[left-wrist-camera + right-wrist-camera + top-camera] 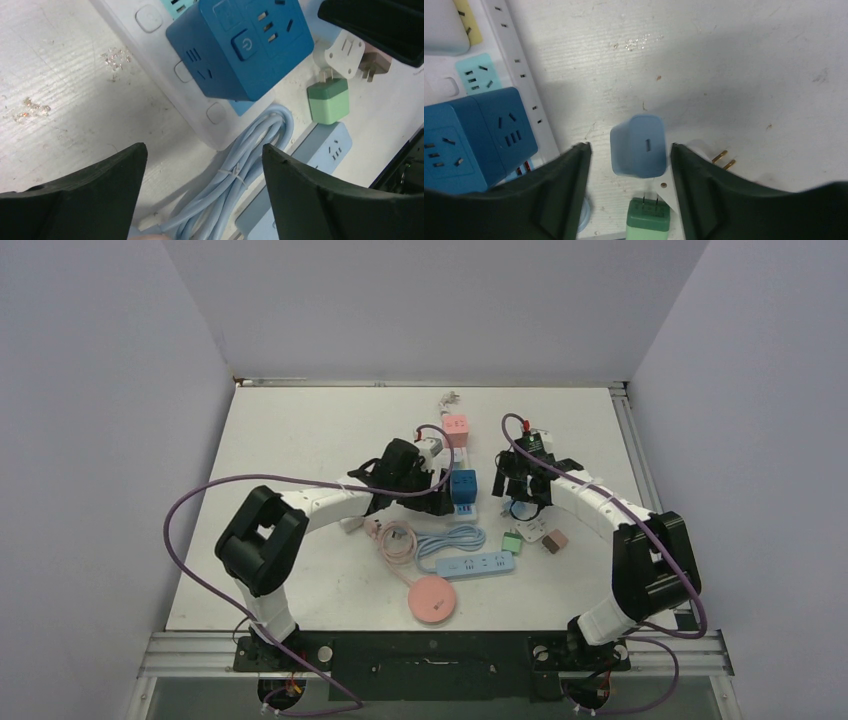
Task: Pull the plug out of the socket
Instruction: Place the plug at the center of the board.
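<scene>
Plug [639,146], pale blue and blocky, sits clear of the white power strip [519,65], out on the table [749,65] between the strip and a pair of brass prongs from another adapter. It looks slightly blurred, so I cannot tell whether it rests on the surface or hangs just above it. Judging by its look it is a light, rigid plastic shell with smooth, rather slippery faces. The best hold would be across its two flat sides, square on, so it does not twist out. Its own prongs are hidden. The right gripper [630,150] straddles it with jaws spread wider than the body, not clamping it. Just below lies a green plug [648,215], and to the side a blue cube socket [479,135] is seated on the strip. The left gripper [203,150] hovers near that cube, over a coiled light blue cable [240,165], jaws wide and holding nothing. With the plug apart from any socket, the pull itself appears done.
</scene>
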`<state>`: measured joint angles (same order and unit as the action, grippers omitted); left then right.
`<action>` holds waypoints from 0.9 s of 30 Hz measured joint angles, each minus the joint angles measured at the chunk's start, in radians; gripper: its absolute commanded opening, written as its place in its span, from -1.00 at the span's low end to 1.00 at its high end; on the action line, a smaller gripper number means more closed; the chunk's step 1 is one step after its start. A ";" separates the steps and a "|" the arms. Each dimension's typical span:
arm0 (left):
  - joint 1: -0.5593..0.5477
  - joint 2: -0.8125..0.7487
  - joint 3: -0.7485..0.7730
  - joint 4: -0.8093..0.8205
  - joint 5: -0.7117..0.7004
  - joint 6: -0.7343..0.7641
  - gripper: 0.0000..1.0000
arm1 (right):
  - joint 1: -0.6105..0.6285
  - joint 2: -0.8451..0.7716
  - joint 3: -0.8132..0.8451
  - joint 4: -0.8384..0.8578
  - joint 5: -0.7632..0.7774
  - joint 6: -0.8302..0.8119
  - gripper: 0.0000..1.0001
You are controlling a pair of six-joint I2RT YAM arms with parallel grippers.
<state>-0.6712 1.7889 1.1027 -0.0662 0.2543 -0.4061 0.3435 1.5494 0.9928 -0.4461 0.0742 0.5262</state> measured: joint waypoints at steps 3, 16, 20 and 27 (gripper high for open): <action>0.015 -0.034 -0.011 0.002 0.023 -0.003 0.79 | 0.000 0.000 0.001 -0.003 -0.002 -0.014 0.87; 0.172 -0.126 -0.042 0.063 0.060 -0.090 0.83 | 0.250 0.019 0.179 -0.008 -0.002 -0.069 0.85; 0.177 -0.126 -0.042 0.059 0.060 -0.103 0.83 | 0.290 0.078 0.220 0.012 0.014 -0.061 0.83; 0.181 -0.126 -0.042 0.055 0.061 -0.114 0.83 | 0.295 0.168 0.265 -0.005 0.018 -0.023 0.77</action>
<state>-0.4904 1.6630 1.0607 -0.0109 0.3149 -0.5205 0.6388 1.7172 1.2575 -0.4511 0.0921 0.5034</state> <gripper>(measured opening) 0.914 0.966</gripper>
